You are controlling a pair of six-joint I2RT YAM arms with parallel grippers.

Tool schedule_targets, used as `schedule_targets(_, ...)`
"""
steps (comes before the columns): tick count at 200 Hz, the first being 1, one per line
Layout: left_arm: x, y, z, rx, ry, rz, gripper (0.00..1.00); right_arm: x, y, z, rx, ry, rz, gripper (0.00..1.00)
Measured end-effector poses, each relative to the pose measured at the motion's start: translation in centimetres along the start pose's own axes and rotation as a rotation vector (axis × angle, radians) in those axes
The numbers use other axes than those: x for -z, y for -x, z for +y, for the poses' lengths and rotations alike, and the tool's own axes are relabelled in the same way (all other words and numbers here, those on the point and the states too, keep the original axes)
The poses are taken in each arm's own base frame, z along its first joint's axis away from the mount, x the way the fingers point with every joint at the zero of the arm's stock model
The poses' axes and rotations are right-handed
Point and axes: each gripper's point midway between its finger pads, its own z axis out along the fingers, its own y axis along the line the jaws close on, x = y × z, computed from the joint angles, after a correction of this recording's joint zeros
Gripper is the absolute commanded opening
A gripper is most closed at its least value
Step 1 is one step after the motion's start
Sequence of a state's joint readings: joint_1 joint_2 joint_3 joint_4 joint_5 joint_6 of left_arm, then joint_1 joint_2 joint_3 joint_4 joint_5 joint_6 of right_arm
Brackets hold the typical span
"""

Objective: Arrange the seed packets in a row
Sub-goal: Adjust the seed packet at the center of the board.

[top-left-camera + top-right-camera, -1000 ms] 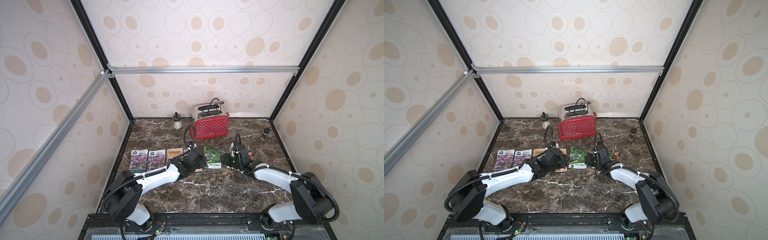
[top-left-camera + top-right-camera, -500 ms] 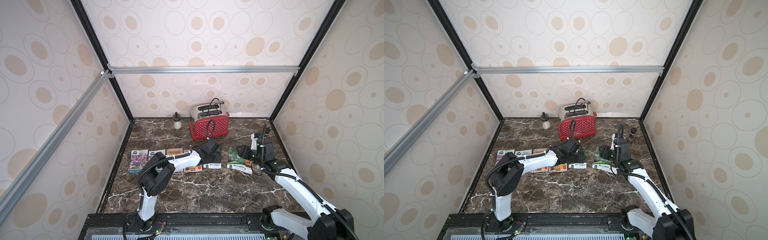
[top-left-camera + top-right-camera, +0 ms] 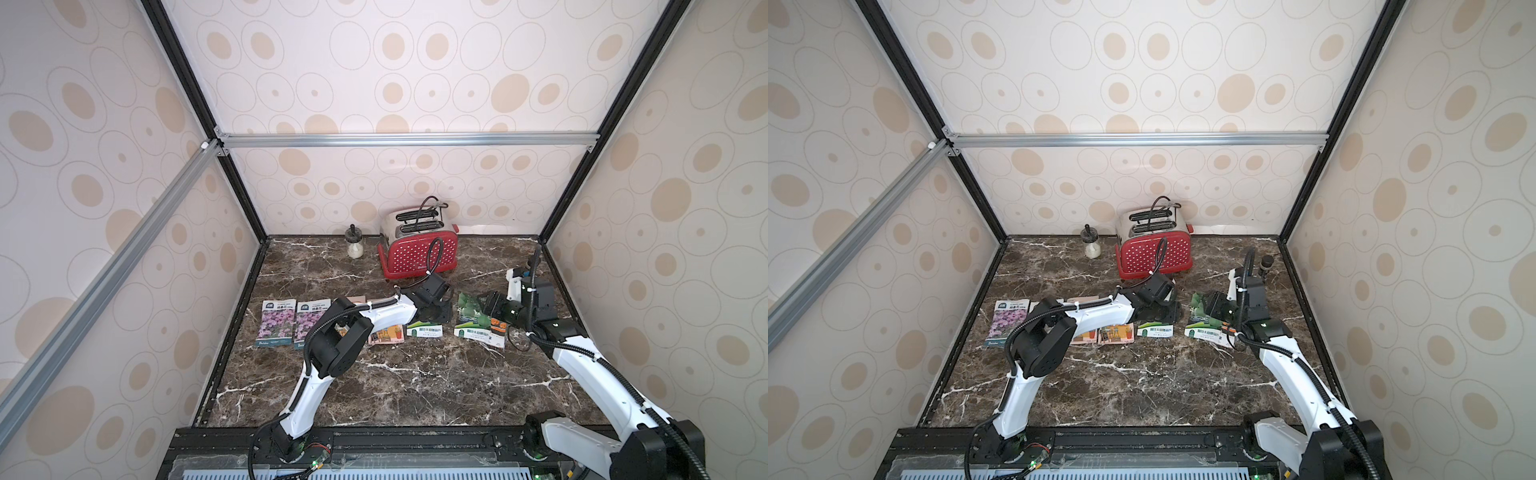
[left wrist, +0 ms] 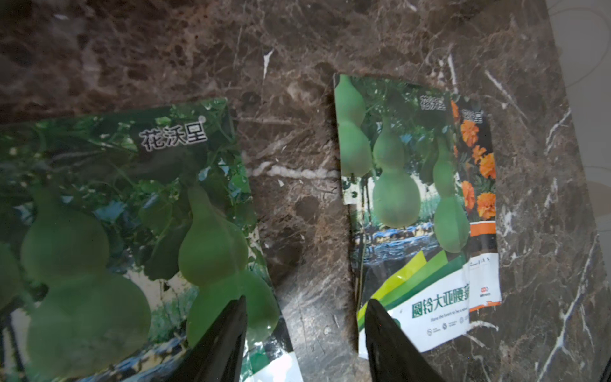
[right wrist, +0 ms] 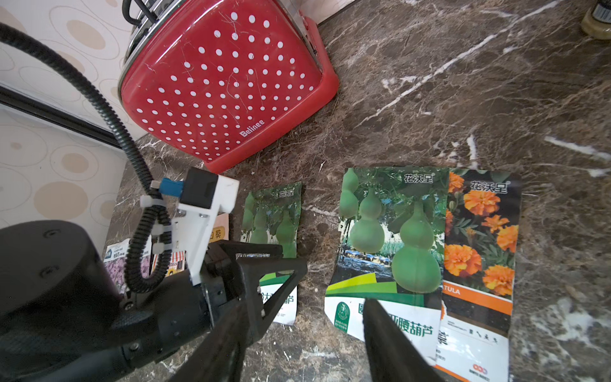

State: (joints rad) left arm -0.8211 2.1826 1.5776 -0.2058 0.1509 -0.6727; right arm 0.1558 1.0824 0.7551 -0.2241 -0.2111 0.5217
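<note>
Seed packets lie in a row across the marble. Two purple-flower packets (image 3: pixel 276 322) (image 3: pixel 309 322) are at the left. My left arm partly covers the pink-orange shop-drawing packets (image 3: pixel 386 334). My left gripper (image 3: pixel 440 311) (image 4: pixel 305 314) hangs open just above a green-gourd packet (image 3: pixel 424 329) (image 4: pixel 132 231), holding nothing. A second gourd packet (image 3: pixel 471 320) (image 5: pixel 393 231) overlaps the orange-flower packet (image 3: pixel 497 332) (image 5: pixel 479 238). My right gripper (image 3: pixel 484 309) (image 5: pixel 304 330) is open over that pair, with nothing between its fingers.
A red dotted toaster (image 3: pixel 417 253) (image 5: pixel 224 82) stands behind the row, close to my left wrist. A small glass jar (image 3: pixel 354 245) sits left of it. A dark-capped bottle (image 3: pixel 1266 266) stands at the back right by the wall.
My left gripper has moved right, from the shop-drawing packets to the gourd packet. My right arm has drawn back to the right, uncovering the gourd and orange-flower pair.
</note>
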Motion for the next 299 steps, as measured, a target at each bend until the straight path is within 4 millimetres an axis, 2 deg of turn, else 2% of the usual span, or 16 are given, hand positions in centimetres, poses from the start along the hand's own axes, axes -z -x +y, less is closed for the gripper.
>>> schedule_targets(34,-0.1,1.1,1.0,0.039,-0.004,-0.035,0.58,-0.2,-0.6,-0.3,-0.004,-0.005,0.013,0.59)
schedule_targets(77,-0.6,1.2,3.0,0.109,0.022,-0.059,0.57,-0.2,-0.7,-0.5,-0.006,-0.007,0.017,0.59)
schedule_targets(168,-0.5,1.7,3.5,0.206,0.017,-0.147,0.57,-0.7,-1.1,-0.9,-0.013,-0.024,0.032,0.59)
schedule_targets(215,0.3,1.8,1.9,0.176,0.008,-0.167,0.60,-2.3,-2.2,-2.4,-0.013,-0.079,0.088,0.59)
schedule_targets(263,2.4,3.6,-2.5,0.082,-0.092,-0.207,0.60,-3.7,-3.1,-6.4,-0.088,-0.174,0.146,0.59)
schedule_targets(299,2.7,4.4,-5.3,0.019,-0.192,-0.198,0.59,-4.6,-3.6,-8.9,-0.160,-0.215,0.185,0.59)
